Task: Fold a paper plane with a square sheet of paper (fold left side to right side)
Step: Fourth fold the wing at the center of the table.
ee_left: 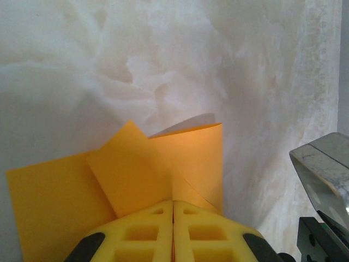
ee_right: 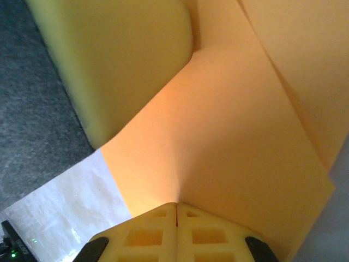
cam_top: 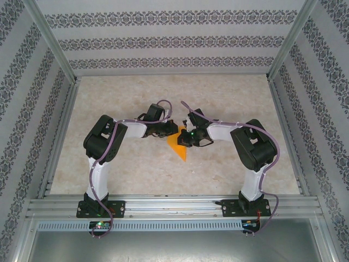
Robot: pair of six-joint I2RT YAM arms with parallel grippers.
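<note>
Pinching the square sheet of paper (ee_left: 54, 202) with fingers pressed together, the left gripper (ee_left: 173, 202) sees two folded flaps up close; overhead, that one sheet lies pointed on the table (cam_top: 109, 103) between two grippers; the right gripper (ee_right: 177, 204), equally closed, pinches its edge.
</note>
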